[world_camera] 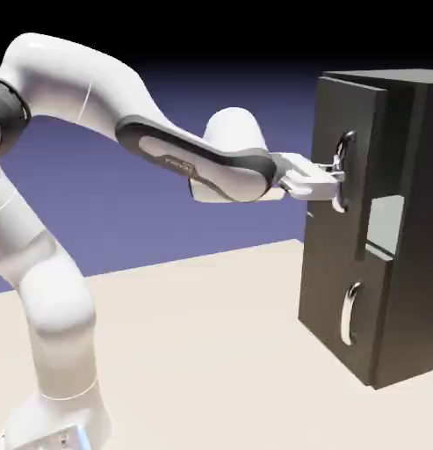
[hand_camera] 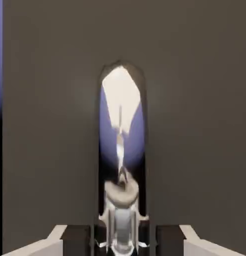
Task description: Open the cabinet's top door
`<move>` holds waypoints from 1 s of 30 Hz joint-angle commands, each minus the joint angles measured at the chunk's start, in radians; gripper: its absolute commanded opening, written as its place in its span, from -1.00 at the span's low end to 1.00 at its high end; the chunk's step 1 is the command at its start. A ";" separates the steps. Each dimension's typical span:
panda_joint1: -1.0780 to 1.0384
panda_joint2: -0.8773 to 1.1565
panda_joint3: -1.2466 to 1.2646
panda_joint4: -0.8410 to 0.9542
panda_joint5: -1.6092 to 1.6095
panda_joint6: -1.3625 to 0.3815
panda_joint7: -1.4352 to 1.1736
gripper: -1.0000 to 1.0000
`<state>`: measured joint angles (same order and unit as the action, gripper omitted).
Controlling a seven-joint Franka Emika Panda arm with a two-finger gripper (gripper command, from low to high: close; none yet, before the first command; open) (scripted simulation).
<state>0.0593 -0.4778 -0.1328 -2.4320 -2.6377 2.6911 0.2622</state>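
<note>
The tall dark cabinet (world_camera: pixel 404 220) stands at the right of the exterior view. Its top door (world_camera: pixel 342 114) is swung out a little from the cabinet body, and a gap shows along its right edge. My gripper (world_camera: pixel 335 178) reaches in from the left and is shut on the top door's curved silver handle (world_camera: pixel 343 163). In the hand view the shiny handle (hand_camera: pixel 122 140) runs upright through the middle, mirroring the backdrop and table, and the dark door panel (hand_camera: pixel 50 125) fills the picture. My finger pads (hand_camera: pixel 77 240) sit close on either side of the handle at the bottom edge.
The lower door (world_camera: pixel 334 308), with its own silver handle (world_camera: pixel 348 315), stays flush below. The cabinet rests on the beige table (world_camera: pixel 193 352). My white arm (world_camera: pixel 97 105) arches over from the lower left.
</note>
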 commanded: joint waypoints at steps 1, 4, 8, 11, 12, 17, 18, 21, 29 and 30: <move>-0.014 -0.013 0.020 -0.015 0.043 -0.010 -0.031 -1.00; -0.051 -0.051 0.078 -0.059 0.174 -0.048 -0.121 -1.00; -0.087 -0.101 0.155 -0.114 0.348 -0.108 -0.233 -1.00; -0.101 -0.137 0.212 -0.151 0.478 -0.164 -0.310 -1.00; -0.104 -0.148 0.231 -0.162 0.522 -0.185 -0.335 -1.00; -0.100 -0.193 0.330 -0.204 0.739 -0.311 -0.447 -1.00; -0.097 -0.200 0.352 -0.210 0.783 -0.341 -0.466 -1.00; -0.083 -0.210 0.421 -0.217 0.913 -0.443 -0.519 -1.00; -0.056 -0.150 0.634 -0.148 1.223 -0.783 -0.597 -1.00; -0.058 -0.134 0.661 -0.131 1.252 -0.826 -0.600 -1.00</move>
<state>0.0015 -0.6119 0.5281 -2.5632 -1.3847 1.8639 -0.3379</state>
